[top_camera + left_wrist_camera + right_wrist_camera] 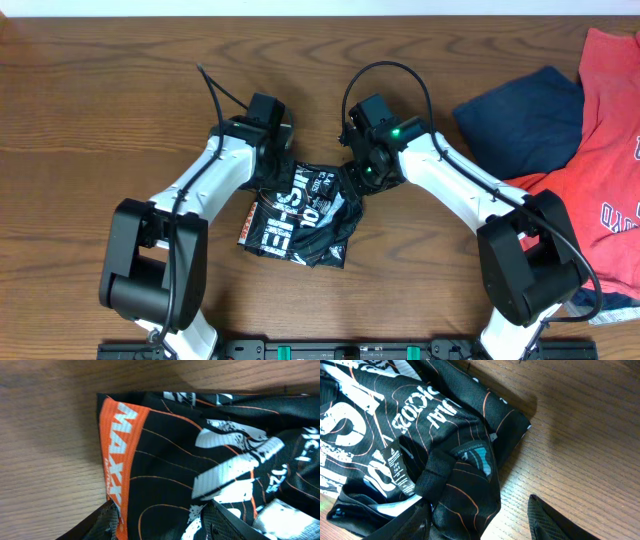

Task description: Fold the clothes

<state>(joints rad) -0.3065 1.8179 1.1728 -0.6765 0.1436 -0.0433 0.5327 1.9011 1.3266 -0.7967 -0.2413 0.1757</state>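
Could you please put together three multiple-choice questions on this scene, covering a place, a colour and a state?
1. Where does the black jersey lie?
A. between the left arm and the right arm
B. on the red tee
C. at the table's left edge
2. What colour is the band lettered MAXX?
A. blue
B. orange
C. green
3. How does the jersey lie?
A. spread out flat
B. bunched and creased
C. hanging off the table
Answers: 1 A, the overhead view shows it in the middle, between the arms; 2 B, the left wrist view shows white letters on orange; 3 B, every view shows a compact, creased bundle.
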